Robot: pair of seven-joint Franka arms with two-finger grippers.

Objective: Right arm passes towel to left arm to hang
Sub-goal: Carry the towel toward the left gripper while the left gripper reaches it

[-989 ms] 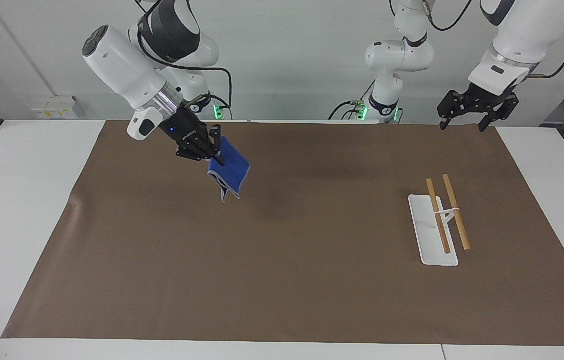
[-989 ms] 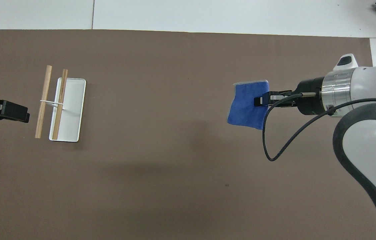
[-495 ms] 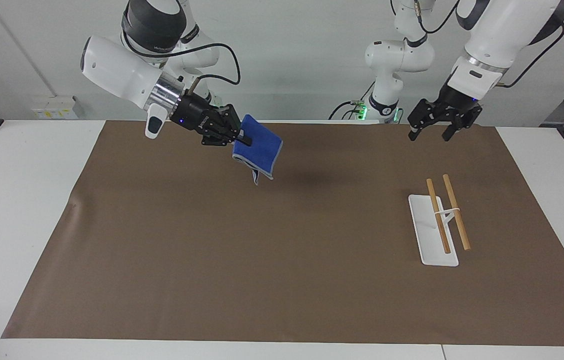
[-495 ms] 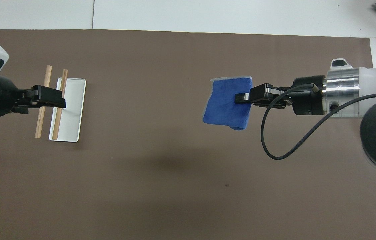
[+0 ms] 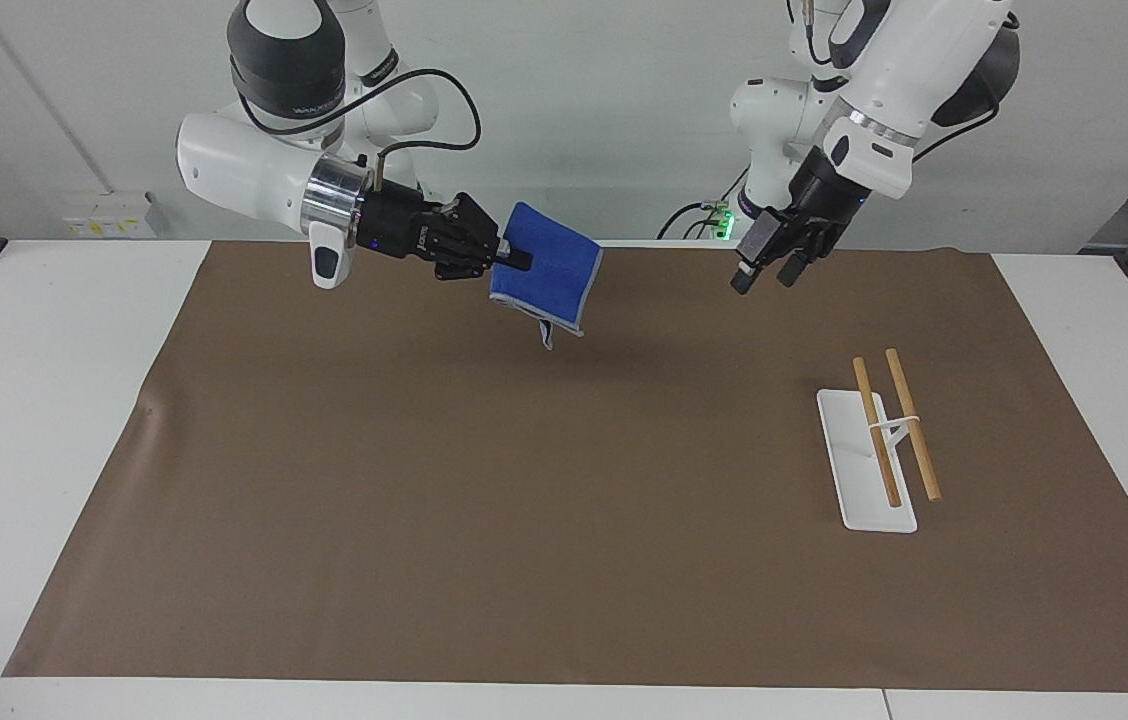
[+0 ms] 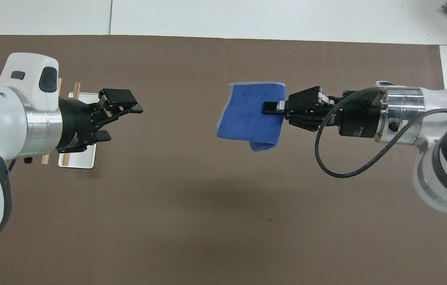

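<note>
While the right gripper (image 5: 514,260) pinches the towel (image 5: 546,280) by one edge in the air above the brown mat (image 5: 524,520) (rack (image 5: 879,445) well apart), bring the left gripper (image 5: 767,270), jaws spread, squarely onto the free edge.

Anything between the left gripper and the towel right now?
Nothing: in both views only open air over bare brown mat separates the open left gripper from the towel held up by the right gripper.

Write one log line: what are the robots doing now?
right gripper: shut on bright blue nubby towel, midair | left gripper: open, apart from it | handover: not yet
</note>
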